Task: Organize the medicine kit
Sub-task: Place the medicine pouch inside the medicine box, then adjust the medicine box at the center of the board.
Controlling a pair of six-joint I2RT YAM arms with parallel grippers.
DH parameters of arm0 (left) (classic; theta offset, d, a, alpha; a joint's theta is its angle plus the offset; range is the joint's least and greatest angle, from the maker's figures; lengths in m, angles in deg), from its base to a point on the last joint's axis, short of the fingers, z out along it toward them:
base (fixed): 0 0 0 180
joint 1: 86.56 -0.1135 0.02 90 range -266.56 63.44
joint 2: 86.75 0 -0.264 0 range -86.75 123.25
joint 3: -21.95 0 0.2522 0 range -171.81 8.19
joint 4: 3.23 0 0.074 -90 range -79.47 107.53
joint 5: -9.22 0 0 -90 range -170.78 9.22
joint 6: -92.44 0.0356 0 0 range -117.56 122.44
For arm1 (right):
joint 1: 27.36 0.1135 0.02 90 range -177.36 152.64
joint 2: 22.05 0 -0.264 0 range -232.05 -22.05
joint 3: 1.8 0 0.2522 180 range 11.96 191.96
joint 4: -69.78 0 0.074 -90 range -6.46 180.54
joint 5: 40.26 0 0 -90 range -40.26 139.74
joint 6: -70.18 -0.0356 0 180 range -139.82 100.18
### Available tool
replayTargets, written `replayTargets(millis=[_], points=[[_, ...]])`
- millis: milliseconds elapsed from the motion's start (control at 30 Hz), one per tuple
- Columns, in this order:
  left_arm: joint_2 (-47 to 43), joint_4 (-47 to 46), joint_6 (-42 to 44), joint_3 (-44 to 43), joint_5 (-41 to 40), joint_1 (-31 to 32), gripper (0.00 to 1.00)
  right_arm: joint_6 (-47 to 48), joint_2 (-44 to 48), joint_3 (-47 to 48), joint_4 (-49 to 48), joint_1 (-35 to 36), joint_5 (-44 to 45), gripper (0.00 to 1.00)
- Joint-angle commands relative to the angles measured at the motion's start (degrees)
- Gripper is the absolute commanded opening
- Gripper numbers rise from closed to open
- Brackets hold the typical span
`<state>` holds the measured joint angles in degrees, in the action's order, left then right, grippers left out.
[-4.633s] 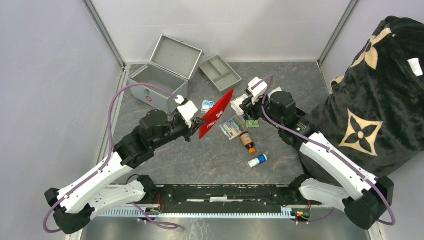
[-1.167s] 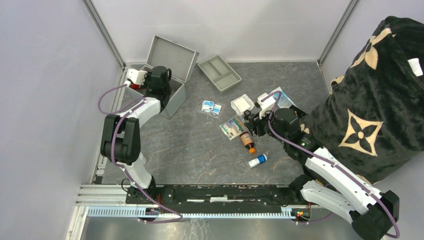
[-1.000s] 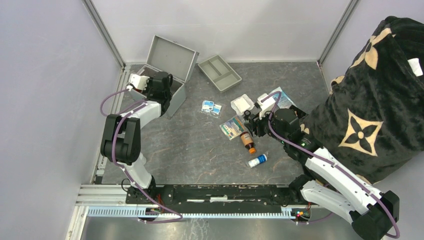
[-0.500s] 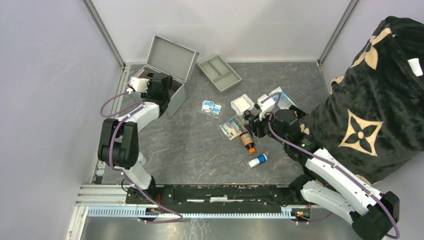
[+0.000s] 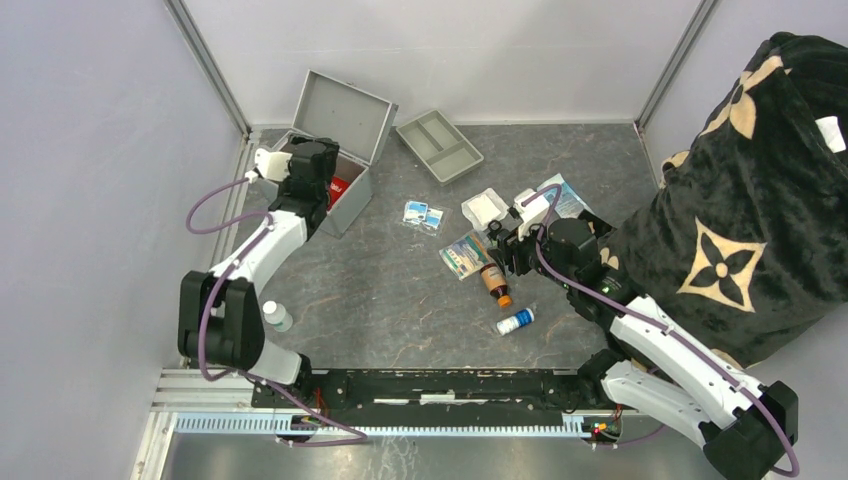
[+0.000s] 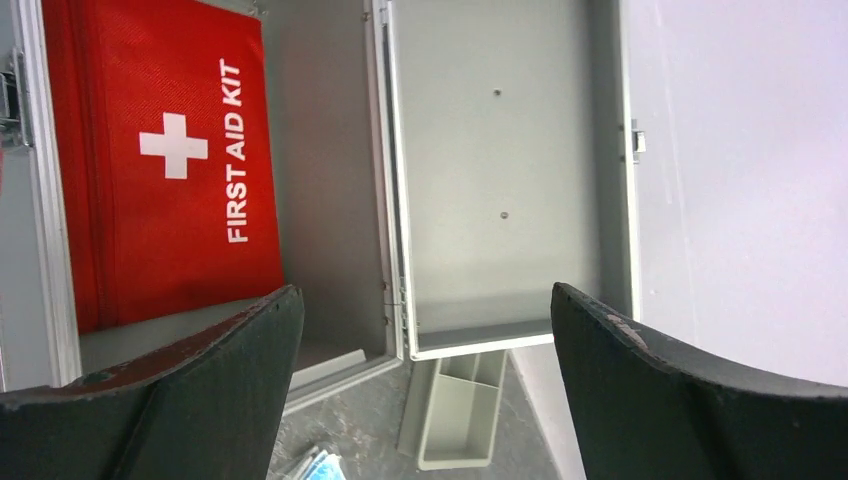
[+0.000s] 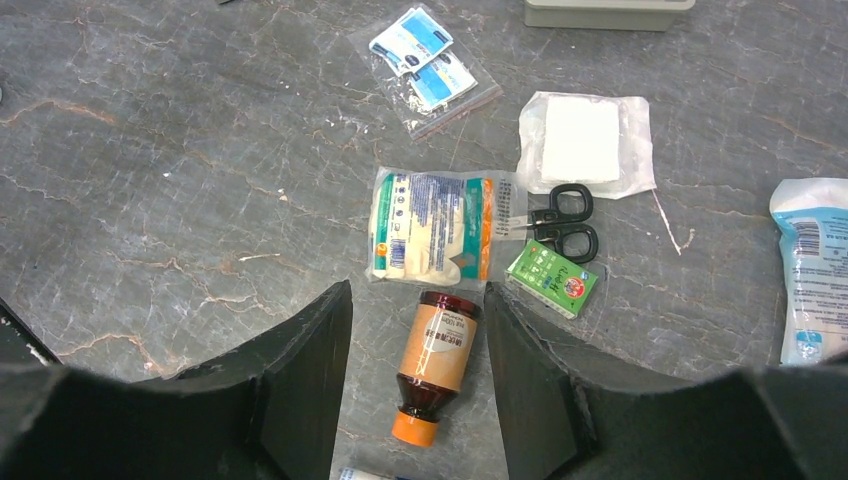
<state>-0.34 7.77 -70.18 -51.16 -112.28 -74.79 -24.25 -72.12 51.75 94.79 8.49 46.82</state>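
Note:
The medicine kit point(image 5: 352, 118) is a silver-grey metal case at the back left, lid swung open point(image 6: 500, 170). A red first aid pouch point(image 6: 160, 160) lies inside its body, showing red in the top view point(image 5: 338, 190). My left gripper point(image 5: 316, 168) hovers over the case, wide open and empty point(image 6: 425, 300). My right gripper point(image 7: 415, 300) is open above a brown bottle with an orange cap point(image 7: 438, 365) lying on the table point(image 5: 494, 282). The bottle shows in the gap between the fingers, untouched.
A grey divided tray point(image 5: 438, 146) lies right of the case. A sachet bag point(image 7: 425, 62), gauze pad point(image 7: 585, 140), bandage packet point(image 7: 430, 238), scissors point(image 7: 565, 225), green box point(image 7: 552, 278) and blue-white tube point(image 5: 516, 321) lie mid-table. A small white bottle point(image 5: 276, 316) is near left. A black patterned bag point(image 5: 750, 200) fills the right.
My left gripper opened over the case and the red pouch now lies inside, free of the fingers. The left arm's elbow swung toward the near edge. The right gripper moved lower.

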Motion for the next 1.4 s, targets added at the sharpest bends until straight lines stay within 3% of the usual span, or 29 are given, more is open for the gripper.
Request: replayTargets(millis=[0, 200, 400, 600, 867, 1033, 1367], points=[[-5.4, 4.8, 0.8, -1.6, -0.5, 0.1, 0.99, -1.2, -0.7, -0.2, -3.0, -0.1, -1.0, 0.58], [-5.0, 4.8, 13.4, -4.6, 4.5, 0.0, 0.99, -1.2, -1.1, 0.2, -3.1, -0.2, -1.1, 0.58], [3.4, 8.8, 40.6, -15.6, 21.9, -0.1, 0.96, -0.9, -0.7, 0.2, -2.6, -0.1, -0.3, 0.58], [13.3, 25.3, 61.0, -27.6, 34.6, -0.2, 0.85, 0.0, -0.7, 0.6, -1.5, -0.2, -0.4, 0.58], [11.6, 31.1, 69.1, -23.1, 35.5, -0.2, 0.84, 0.8, -1.2, 0.9, -1.2, -0.1, -0.1, 0.58], [15.2, 36.3, 73.6, -25.0, 34.5, -0.2, 0.84, 0.6, -1.3, 0.8, -1.6, -0.2, -0.7, 0.58], [18.2, 38.6, 73.7, -26.9, 31.7, -0.2, 0.61, 0.4, -0.7, 0.3, -1.6, -0.1, -0.6, 0.59]])
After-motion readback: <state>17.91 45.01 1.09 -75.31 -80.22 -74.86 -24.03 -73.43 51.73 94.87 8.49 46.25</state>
